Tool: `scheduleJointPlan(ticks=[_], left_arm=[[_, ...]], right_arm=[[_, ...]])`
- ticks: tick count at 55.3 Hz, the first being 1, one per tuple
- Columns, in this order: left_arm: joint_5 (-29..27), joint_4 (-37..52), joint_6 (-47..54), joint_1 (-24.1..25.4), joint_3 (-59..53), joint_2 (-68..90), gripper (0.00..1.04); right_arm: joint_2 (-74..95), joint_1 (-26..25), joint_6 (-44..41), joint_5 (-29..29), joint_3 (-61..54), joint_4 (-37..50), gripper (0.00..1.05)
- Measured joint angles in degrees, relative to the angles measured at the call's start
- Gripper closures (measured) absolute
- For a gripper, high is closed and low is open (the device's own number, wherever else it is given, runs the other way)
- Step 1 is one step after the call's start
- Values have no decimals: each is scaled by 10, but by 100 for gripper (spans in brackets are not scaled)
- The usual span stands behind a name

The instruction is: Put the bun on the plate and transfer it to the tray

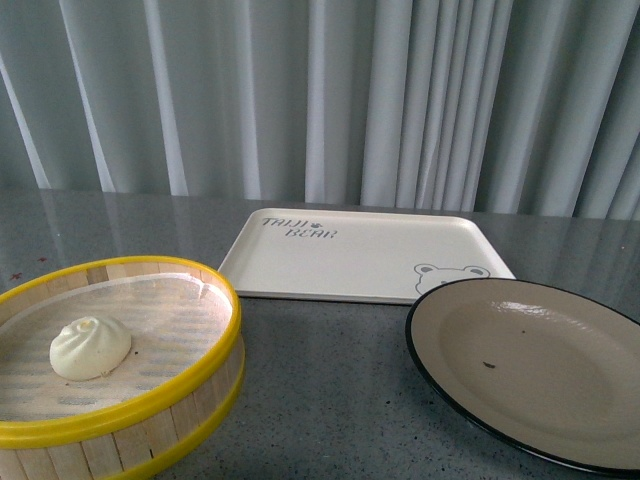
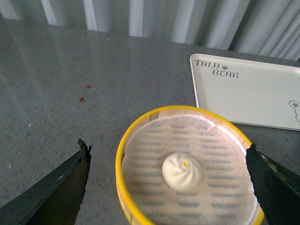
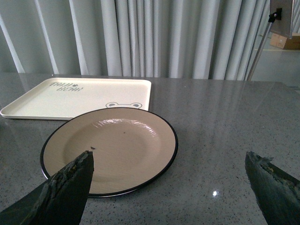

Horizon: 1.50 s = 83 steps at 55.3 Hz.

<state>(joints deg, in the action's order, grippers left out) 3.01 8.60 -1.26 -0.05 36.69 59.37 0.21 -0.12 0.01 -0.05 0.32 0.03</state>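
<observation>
The cream-white bun (image 1: 90, 347) (image 2: 182, 170) with a pleated swirl lies inside a yellow-rimmed bamboo steamer (image 1: 190, 410) (image 2: 123, 154) at the front left. The beige plate (image 1: 560, 372) (image 3: 112, 150) with a thin black rim lies bare at the front right. Behind them lies the cream tray (image 1: 350, 255) (image 2: 253, 93) (image 3: 70, 96) with bear lettering. My left gripper (image 2: 168, 149) hangs open above the steamer, its fingers spread wider than the bun. My right gripper (image 3: 168, 157) is open above the table beside the plate's edge. Neither arm shows in the front view.
Grey speckled tabletop (image 1: 330, 390) runs under everything, with pale curtains (image 1: 320, 100) along the back. Two small red marks (image 2: 84, 93) dot the table beyond the steamer. A stand's leg (image 3: 260, 42) rises past the table's far corner.
</observation>
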Motion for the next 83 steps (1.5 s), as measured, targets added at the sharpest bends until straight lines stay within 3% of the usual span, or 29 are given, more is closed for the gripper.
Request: scheduleJointPlan(ticks=[10,20,44,83], left_arm=[[-31,-6,56,-68,125,165,7],[-44,-35,92,-92,167,240,7],[-55,-14,114,-76,111,287,7],[-80,20,95,-57,115,349,7]], right_arm=[[0,0,0,0,0,0,8],[0,0,0,0,0,0,8],[0,0,0,0,0,0,8],[0,0,0,0,0,0,8]])
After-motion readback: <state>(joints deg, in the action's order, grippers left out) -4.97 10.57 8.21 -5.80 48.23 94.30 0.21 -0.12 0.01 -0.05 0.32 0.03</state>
